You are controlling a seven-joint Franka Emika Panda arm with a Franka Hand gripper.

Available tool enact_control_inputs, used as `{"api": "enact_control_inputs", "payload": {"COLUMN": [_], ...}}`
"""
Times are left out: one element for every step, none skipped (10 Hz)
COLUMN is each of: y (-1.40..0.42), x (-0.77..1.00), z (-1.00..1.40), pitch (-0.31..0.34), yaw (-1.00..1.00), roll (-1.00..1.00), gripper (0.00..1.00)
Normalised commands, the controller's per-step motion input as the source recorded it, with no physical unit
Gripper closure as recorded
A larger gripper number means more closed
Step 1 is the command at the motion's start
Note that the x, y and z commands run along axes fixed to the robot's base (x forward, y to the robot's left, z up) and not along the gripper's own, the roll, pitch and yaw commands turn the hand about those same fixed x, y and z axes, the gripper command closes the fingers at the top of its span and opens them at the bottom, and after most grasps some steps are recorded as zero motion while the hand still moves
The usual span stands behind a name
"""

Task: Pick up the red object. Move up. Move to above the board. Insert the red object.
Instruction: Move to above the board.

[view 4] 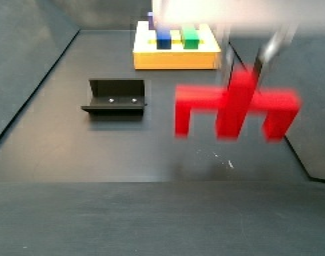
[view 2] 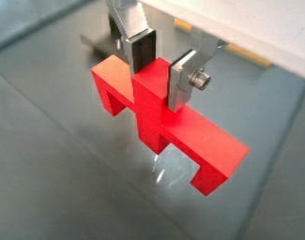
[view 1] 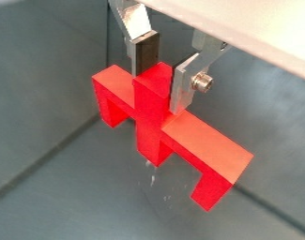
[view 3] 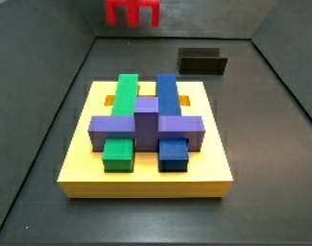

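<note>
At centre right of a side view: red object [view 4: 236,107] hanging clear of the grey desk [view 4: 71,150], faint mark on the floor beneath it, no contact seen. End effector [view 1: 163,67] pinching the central upright stem of the red object in both wrist views, one silver finger [view 2: 184,82] on each side of the stem, dark pads pressed flat against it; bar level, legs pointing down. Same piece visible at the top edge of a side view [view 3: 132,12], partly cropped, arm above it out of frame. Board [view 3: 82,159] at lower centre of that view, yellow slab carrying green block [view 3: 125,91], blue block [view 3: 166,91] and purple block [view 3: 145,127] interlocked; well apart from the red object, toward the near side of that frame. Board also at upper centre of the view with the end effector [view 4: 212,58]. Fixture [view 4: 114,97] at centre left, on the floor between board and camera, clear of the held piece. Judged step: pick-up done, lift under way or just finished; travel to above the board not yet made. Next move calls for a level carry across the desk to a spot over the blocks, height kept so legs clear the purple block, grip unchanged so the stem does not twist. Receiving slot not resolvable at this distance; alignment of legs to gaps between blocks to be checked once overhead.
</note>
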Motion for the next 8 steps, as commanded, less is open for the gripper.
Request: {"api": "enact_control_inputs", "payload": {"y": [-0.01,-0.01,0.01,0.00,-1.40,-1.40,-1.40,-1.40], "x": [-0.06,0.00,0.04,0.03,0.21,0.21,0.20,0.20], "z": [1.40,1.40,0.79,0.56,0.14,0.11,0.11,0.12], "pitch": [0.017,0.005,0.061,0.090,0.091,0.056,0.031,-0.010], "yaw": [0.00,0.01,0.00,0.00,0.29,0.25,0.21,0.08], "roll": [-0.01,0.01,-0.01,-0.01,-0.06,-0.01,0.02,-0.03], "gripper": [1.00,1.00,1.00,1.00,1.00,1.00,1.00,1.00]}}
